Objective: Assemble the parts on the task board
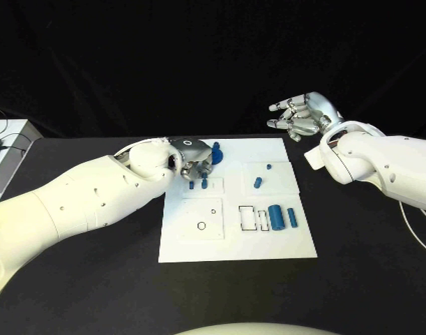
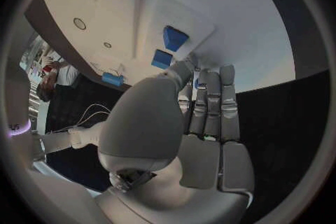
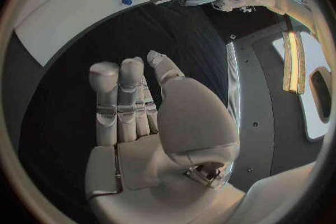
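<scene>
The left hand [image 1: 194, 158] rests on the far left part of the white task board [image 1: 273, 244], its fingers [image 2: 210, 98] curled down around a blue part [image 1: 216, 155]; whether they actually grip it I cannot tell. More small blue parts [image 1: 198, 185] stand just beneath those fingers, and others [image 1: 283, 218] lie well apart from them near the board's right edge. The right hand [image 1: 303, 116] hovers above the black tabletop [image 1: 92, 279] beyond the board's far right corner, fingers [image 3: 119, 101] released and holding nothing.

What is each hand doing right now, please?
Left hand: over the task board, beside blue parts; whether it holds one cannot be told.
Right hand: open, raised off the board, holding nothing.
</scene>
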Controlling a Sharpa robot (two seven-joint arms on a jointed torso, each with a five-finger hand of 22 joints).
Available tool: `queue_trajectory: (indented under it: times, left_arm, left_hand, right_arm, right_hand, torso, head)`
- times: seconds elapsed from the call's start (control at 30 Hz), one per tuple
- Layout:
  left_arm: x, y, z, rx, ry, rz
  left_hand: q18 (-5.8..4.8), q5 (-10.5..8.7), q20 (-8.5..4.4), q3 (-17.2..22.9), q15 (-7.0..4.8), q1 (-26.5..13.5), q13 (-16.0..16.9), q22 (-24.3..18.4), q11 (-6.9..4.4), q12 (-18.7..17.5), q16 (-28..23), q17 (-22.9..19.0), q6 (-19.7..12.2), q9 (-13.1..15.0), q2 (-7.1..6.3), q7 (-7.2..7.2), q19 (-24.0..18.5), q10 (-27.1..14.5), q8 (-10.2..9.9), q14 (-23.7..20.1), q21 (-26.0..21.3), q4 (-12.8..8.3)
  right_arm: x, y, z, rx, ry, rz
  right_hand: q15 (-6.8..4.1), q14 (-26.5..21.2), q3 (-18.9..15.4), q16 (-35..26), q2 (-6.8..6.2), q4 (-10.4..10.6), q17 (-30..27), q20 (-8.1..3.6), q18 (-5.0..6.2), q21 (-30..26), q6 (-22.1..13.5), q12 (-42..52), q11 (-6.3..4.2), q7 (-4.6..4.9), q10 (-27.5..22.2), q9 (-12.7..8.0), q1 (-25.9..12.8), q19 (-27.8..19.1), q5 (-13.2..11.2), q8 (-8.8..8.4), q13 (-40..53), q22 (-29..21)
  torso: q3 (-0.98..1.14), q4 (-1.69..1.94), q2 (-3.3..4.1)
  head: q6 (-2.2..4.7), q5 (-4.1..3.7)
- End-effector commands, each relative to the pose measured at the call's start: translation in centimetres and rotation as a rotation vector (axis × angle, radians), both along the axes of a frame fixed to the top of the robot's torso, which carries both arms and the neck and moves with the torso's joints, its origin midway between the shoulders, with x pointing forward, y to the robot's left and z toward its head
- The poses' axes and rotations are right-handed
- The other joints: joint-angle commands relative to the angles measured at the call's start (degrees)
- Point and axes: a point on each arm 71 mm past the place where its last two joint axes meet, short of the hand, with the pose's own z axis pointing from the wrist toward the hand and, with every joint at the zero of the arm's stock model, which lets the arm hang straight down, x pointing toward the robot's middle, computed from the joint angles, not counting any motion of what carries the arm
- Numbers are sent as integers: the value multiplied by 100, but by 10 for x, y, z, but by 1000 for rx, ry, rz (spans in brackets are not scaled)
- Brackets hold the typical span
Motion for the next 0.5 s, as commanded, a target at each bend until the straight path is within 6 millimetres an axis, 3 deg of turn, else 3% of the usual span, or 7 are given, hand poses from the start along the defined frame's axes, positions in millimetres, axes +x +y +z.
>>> queue_trajectory:
  times: [0.03,0.13,0.5]
  left_arm:
    - [-5,-4,-8,12,59,-42]
    - [-5,-4,-9,10,60,-45]
    - [-7,-5,-10,16,76,-63]
  left_hand:
    - [-23,-13,16,17,28,69,6,59,69,46,23,-11,-170,-8,-30,-61,2,-85,-21,-60,33,-92]
    - [1,-15,40,19,62,125,11,104,117,89,14,-17,-411,-6,-70,-159,-4,-192,-15,-62,55,-168]
    - [85,-18,122,6,122,155,10,137,175,418,14,-26,-499,-2,-64,-198,-66,-528,-9,-110,146,-316]
  right_arm:
    - [-1,2,0,0,-3,16]
    - [-1,2,0,0,-3,16]
    - [0,1,0,0,-2,15]
  right_hand:
    - [0,37,5,-28,-25,-25,8,-57,31,34,12,15,-34,47,-19,-8,-45,321,31,-26,-1,462]
    - [0,37,5,-28,-25,-25,8,-57,31,34,12,15,-34,47,-19,-8,-45,321,31,-26,-1,462]
    - [-2,43,5,-32,-16,-24,10,-59,30,48,17,22,-37,45,-19,-7,-39,320,34,-25,9,461]
  torso:
    - [3,6,-3]
    - [4,7,-3]
    - [3,2,-1]
  head:
    - [1,-5]
    - [4,-8]
    - [10,-9]
